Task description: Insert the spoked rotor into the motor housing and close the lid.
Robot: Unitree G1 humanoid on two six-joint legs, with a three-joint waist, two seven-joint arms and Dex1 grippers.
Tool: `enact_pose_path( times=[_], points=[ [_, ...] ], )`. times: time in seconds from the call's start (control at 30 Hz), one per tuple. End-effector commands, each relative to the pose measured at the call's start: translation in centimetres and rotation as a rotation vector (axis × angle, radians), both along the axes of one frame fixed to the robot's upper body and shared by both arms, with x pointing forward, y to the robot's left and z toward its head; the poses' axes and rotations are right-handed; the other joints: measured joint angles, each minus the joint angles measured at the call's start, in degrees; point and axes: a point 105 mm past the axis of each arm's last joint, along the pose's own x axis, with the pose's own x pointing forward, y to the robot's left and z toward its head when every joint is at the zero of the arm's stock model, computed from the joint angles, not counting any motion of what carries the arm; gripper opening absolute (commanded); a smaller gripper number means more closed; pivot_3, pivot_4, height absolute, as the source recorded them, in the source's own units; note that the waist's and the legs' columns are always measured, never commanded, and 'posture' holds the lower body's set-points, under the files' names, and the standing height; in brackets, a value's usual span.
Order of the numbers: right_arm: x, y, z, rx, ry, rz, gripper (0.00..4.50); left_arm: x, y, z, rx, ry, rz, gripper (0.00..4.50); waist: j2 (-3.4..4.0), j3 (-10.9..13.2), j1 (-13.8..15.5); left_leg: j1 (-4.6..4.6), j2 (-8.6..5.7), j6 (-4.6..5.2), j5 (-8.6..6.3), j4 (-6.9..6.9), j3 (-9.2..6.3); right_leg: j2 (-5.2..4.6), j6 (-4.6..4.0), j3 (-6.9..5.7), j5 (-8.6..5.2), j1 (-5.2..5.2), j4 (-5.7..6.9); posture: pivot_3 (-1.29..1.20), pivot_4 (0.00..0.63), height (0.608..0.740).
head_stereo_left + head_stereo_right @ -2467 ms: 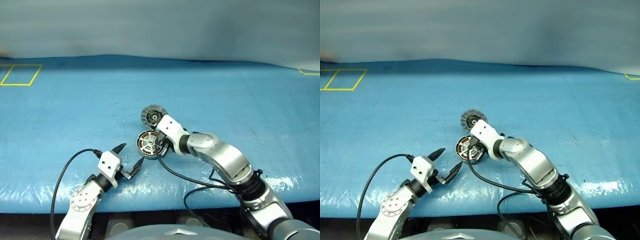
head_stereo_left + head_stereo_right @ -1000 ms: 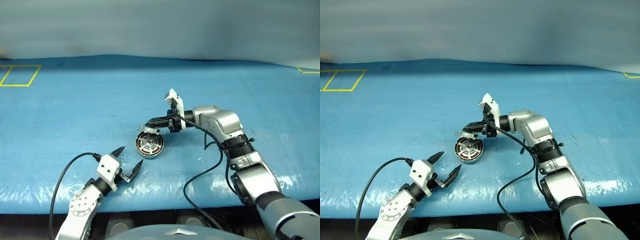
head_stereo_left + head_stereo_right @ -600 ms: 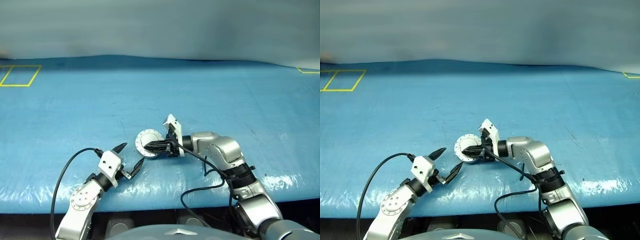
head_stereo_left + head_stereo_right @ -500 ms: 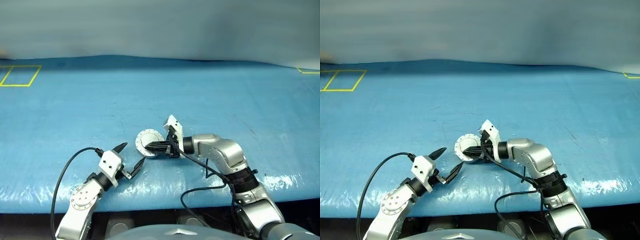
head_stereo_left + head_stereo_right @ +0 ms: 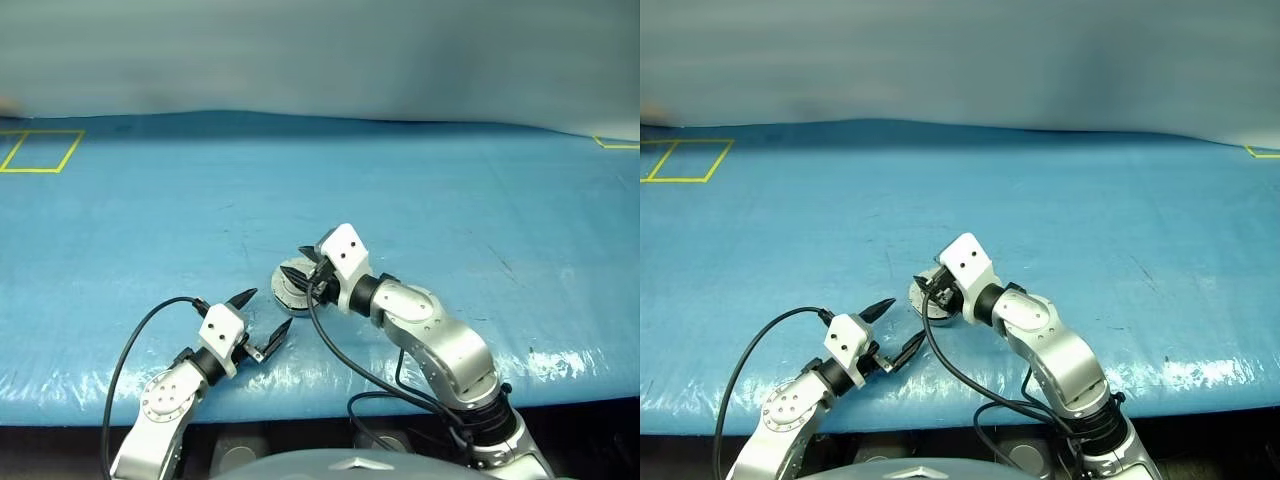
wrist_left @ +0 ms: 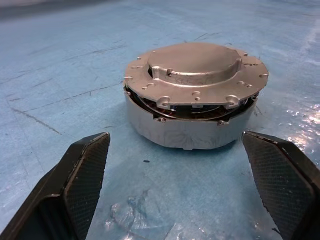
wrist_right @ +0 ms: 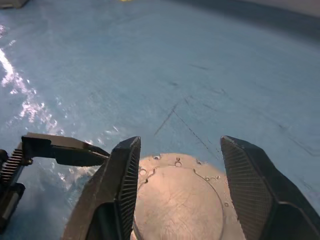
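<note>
The housing (image 6: 192, 127) sits on the blue sheet (image 5: 480, 200) near the front edge, a plain grey puck with the lid (image 6: 195, 72) down on top of it. A thin dark gap runs round between lid and housing, with copper-brown showing through it in the left wrist view. The lid's top has a raised round centre and a flat rim dotted with small holes. No brand, label or writing can be read on either part. The rotor cannot be made out with the lid down.

The right gripper (image 7: 180, 182) hangs just above the lid, its jaws spread apart and holding nothing, one finger to each side of the lid's centre. The left gripper (image 6: 185, 185) lies low near the sheet just in front of the housing, pointing at it, jaws spread wide and empty.

Yellow tape (image 5: 40, 150) marks a box on the sheet at the far left corner, well apart from the housing.
</note>
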Motion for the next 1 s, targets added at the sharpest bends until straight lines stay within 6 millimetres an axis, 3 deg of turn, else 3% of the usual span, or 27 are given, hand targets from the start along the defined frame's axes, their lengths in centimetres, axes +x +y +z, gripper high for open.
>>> enact_pose_path(
  times=[0.03,0.1,0.57,0.77,1.0],
  points=[
    [-0.1,0.6,0.2,0.023,-0.029,-0.006,3.93,0.0,-0.2,0.9,-0.002,-0.04,-0.009,4.5,0.0,0.0,0.0,0.0,0.01,0.0,0.0,-0.02,-0.01,0.01,0.0,0.0,0.0,0.0,0.0,0.0,0.15,0.74],
    [-0.2,0.8,-0.2,0.02,-0.017,-0.006,4.49,-0.1,-0.1,0.8,-0.001,-0.038,-0.007,4.5,0.0,0.0,0.0,-0.01,0.01,0.01,0.0,-0.03,0.0,0.0,0.0,0.0,0.0,0.0,-0.01,0.0,0.15,0.74],
    [-0.2,-0.1,-3.7,-0.085,0.022,-0.009,4.49,-0.1,0.0,0.9,-0.003,-0.039,0.012,4.5,-0.01,0.0,0.0,0.0,0.01,0.01,0.0,-0.05,-0.01,0.0,-0.01,0.0,-0.01,0.0,-0.02,0.0,0.15,0.74],
    [-0.3,-0.3,-3.7,-0.07,0.023,-0.013,3.04,-0.1,0.0,1.0,-0.003,-0.04,0.012,4.5,-0.06,0.0,0.0,0.01,0.01,0.01,0.0,-0.03,-0.01,0.0,-0.01,0.0,-0.01,0.03,-0.02,0.0,0.15,0.74],
    [0.0,-0.4,-3.3,-0.068,-0.007,-0.034,3.04,0.0,-0.1,1.0,-0.004,-0.04,0.008,4.5,-0.06,0.0,0.0,0.01,0.01,0.01,0.0,-0.03,-0.01,0.0,-0.01,0.0,-0.01,0.02,-0.01,0.0,0.15,0.74]
  ],
)
